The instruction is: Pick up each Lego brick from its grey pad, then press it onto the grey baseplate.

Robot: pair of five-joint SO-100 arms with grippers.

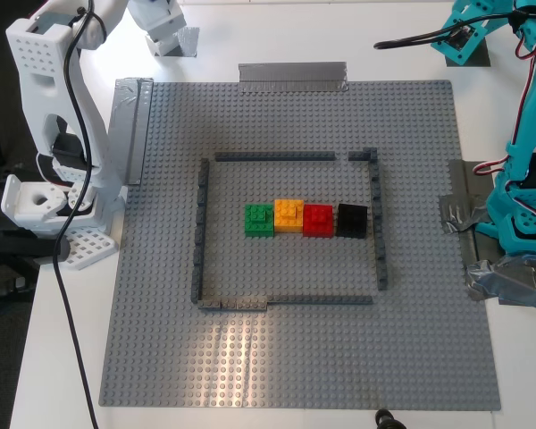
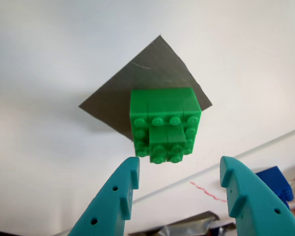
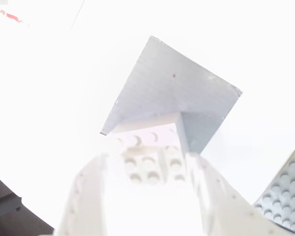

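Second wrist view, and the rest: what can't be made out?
Second wrist view: glare washes out my second hand around the white brick; contact cannot be told.
Exterior view: both grey pads show only in part; the white arm and teal arm cover the rest.
Exterior view: a dark object, cut off by the bottom edge.

Second wrist view badly overexposed: white brick (image 3: pixel 150 150) barely separable from my second hand (image 3: pixel 147 196); fingers (image 3: pixel 83 196) washed out and cut off at the frame edge, so contact with the brick can't be told. Grey pad (image 3: pixel 177 93) partly hidden behind the brick. Baseplate (image 3: pixel 285 196) only a corner, clipped. First wrist view: green brick (image 2: pixel 164 123) covers part of its pad (image 2: pixel 152 69); blue object (image 2: pixel 275 182) at the edge, cut off, unidentifiable. Exterior view: both pads, partly covered, and both hands' tips in frame; both arms cropped at the edges.
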